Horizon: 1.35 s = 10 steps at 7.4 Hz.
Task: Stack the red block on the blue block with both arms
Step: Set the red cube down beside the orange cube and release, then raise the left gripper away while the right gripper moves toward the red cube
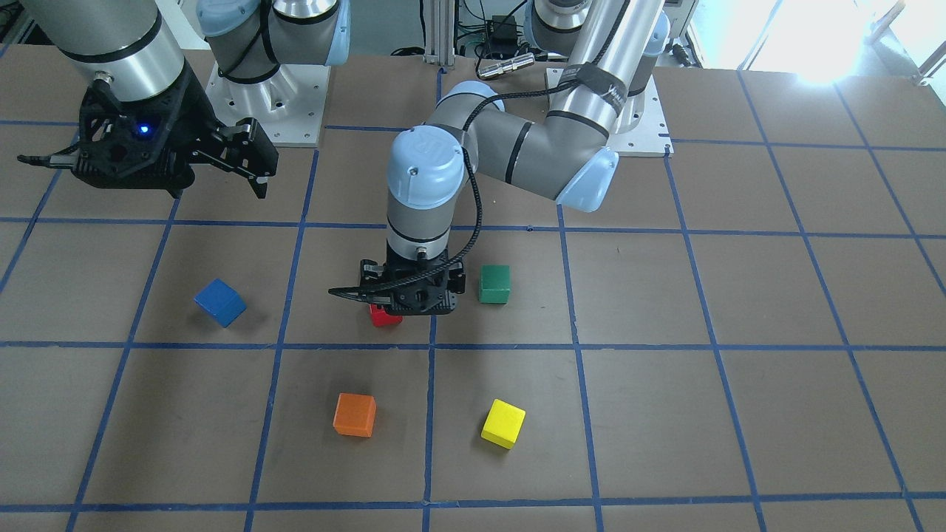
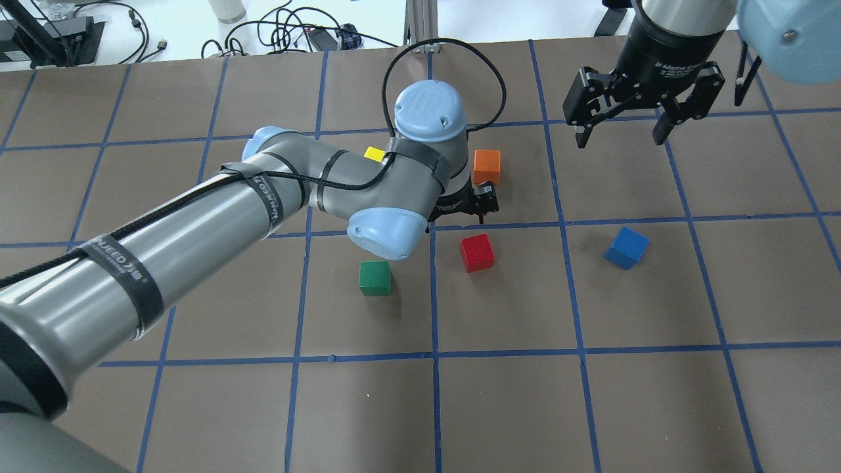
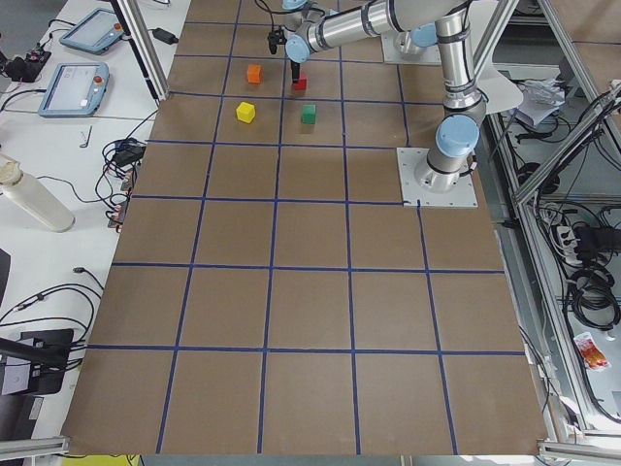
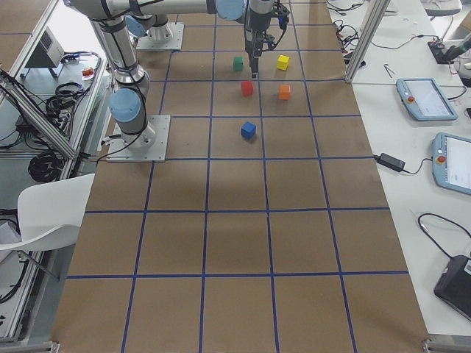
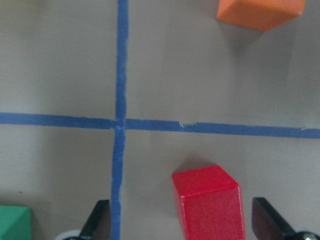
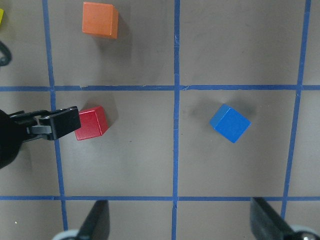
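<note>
The red block [image 1: 383, 316] lies on the brown table near the middle, and shows whole in the overhead view [image 2: 477, 253]. My left gripper [image 1: 410, 295] points straight down over it. In the left wrist view my left gripper [image 5: 183, 220] is open, with the red block [image 5: 209, 202] between the fingers, nearer the right one and untouched. The blue block [image 2: 627, 247] lies turned about 45 degrees, one tile from the red block. My right gripper [image 2: 620, 135] is open and empty, held high beyond the blue block [image 6: 230, 123].
An orange cube [image 2: 487, 166] lies just beyond the left gripper. A green cube [image 2: 375, 278] lies beside the left arm's wrist. A yellow cube [image 1: 503, 423] lies farther out. Blue tape lines grid the table [image 2: 591, 407].
</note>
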Each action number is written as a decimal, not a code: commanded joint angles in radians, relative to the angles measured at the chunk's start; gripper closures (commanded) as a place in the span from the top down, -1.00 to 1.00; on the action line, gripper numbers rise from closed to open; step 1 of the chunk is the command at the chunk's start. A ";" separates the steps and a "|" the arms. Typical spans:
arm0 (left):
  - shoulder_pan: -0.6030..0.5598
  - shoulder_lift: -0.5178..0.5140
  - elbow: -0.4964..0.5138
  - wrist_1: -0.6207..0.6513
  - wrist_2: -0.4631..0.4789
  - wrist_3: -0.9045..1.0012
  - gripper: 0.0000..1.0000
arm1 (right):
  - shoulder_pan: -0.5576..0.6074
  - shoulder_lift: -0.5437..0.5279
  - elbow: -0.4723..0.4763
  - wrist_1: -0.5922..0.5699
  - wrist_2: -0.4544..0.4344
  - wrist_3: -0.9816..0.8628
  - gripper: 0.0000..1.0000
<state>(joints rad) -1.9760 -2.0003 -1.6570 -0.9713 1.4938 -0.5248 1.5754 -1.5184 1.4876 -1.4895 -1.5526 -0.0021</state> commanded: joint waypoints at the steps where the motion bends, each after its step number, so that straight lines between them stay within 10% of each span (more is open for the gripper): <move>1: 0.182 0.110 0.002 -0.132 -0.006 0.113 1.00 | 0.005 0.001 0.003 0.002 0.005 0.002 1.00; 5: 0.489 0.343 0.071 -0.436 0.032 0.405 1.00 | 0.043 0.021 0.052 -0.018 0.012 0.072 1.00; 10: 0.422 0.437 0.040 -0.501 0.032 0.333 1.00 | 0.175 0.110 0.138 -0.248 0.017 0.194 1.00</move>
<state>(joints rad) -1.5286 -1.5644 -1.6104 -1.4731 1.5270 -0.1793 1.7248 -1.4441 1.6205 -1.6908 -1.5479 0.1593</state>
